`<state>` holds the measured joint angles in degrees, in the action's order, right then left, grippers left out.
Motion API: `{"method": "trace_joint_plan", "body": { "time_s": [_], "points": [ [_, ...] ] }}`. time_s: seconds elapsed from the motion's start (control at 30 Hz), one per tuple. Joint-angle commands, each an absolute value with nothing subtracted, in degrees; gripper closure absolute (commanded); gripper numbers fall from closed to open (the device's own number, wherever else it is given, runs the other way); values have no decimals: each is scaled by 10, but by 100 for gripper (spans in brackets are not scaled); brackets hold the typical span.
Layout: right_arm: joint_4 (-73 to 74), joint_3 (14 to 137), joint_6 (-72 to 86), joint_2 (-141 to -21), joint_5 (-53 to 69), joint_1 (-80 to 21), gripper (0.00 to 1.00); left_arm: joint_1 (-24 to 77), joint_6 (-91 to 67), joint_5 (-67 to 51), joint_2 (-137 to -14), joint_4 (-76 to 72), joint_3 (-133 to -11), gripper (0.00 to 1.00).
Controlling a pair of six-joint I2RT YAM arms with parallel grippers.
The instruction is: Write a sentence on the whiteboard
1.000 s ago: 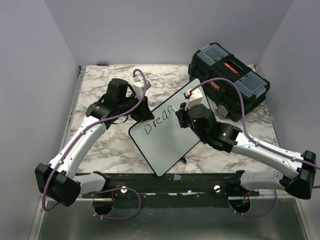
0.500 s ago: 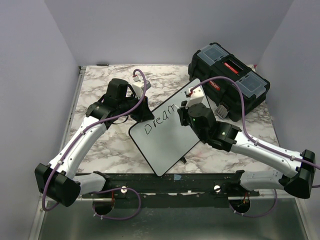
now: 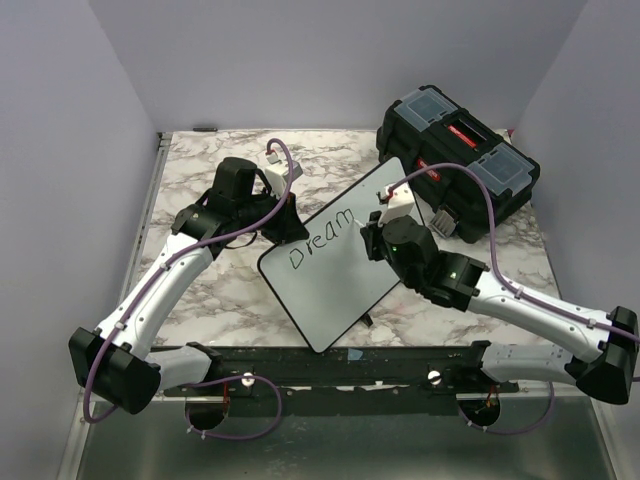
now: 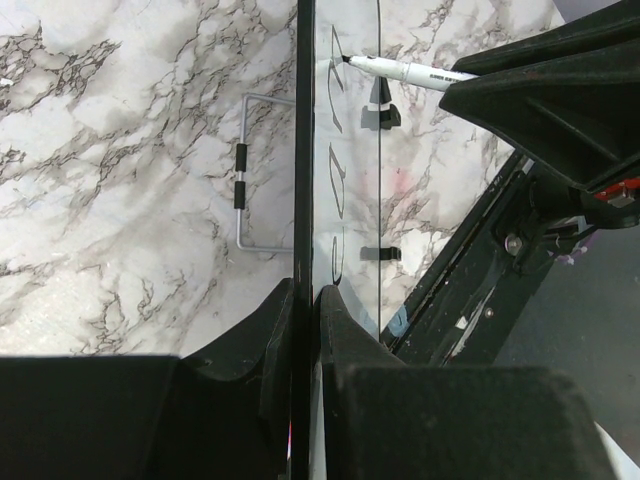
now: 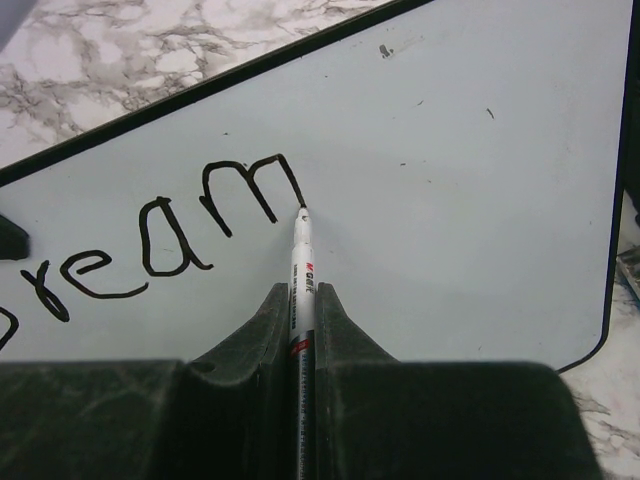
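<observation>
One word so far: the sentence [image 5: 150, 245] now reads "Dream", the m finished since a sec ago. Right pincer [image 5: 300, 305] is shut on the marker [image 5: 301, 250], tip just ahead at the m's end on the whiteboard [image 5: 470, 180]. Left pincer [image 4: 305, 300] clamps its edge. Prob. more words to go.

Whiteboard [image 3: 330, 265] mid-table [image 3: 200, 290], turned diagonal, propped on edge, 1 corner toward near rail. Toolbox [image 3: 458, 160] behind it at far right, just beside board's far corner. Left gripper [image 3: 282, 222] at board's left edge, 1 finger each side of rim. Right gripper [image 3: 368, 232] in front of board's right half, marker [image 5: 301, 262] between fingers, tip touching board. Sentence [image 3: 318, 243] on upper left part (only 1 word, "Dream"), marker tip at its end.
</observation>
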<state>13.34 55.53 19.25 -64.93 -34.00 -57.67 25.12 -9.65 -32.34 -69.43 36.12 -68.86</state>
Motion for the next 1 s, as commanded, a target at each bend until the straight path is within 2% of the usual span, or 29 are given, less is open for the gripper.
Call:
{"method": "trace_joint_plan", "body": {
  "time_s": [0.0,0.4,0.97],
  "points": [
    [145,549,205,-635,-332,-576,99,249,-62,-295,-670,319,-694,100],
    [157,553,202,-593,-337,-576,99,250,-65,-292,-670,324,-702,100],
    [116,551,179,-567,-328,-576,99,251,-53,-280,-689,406,-778,100]
  ]
}}
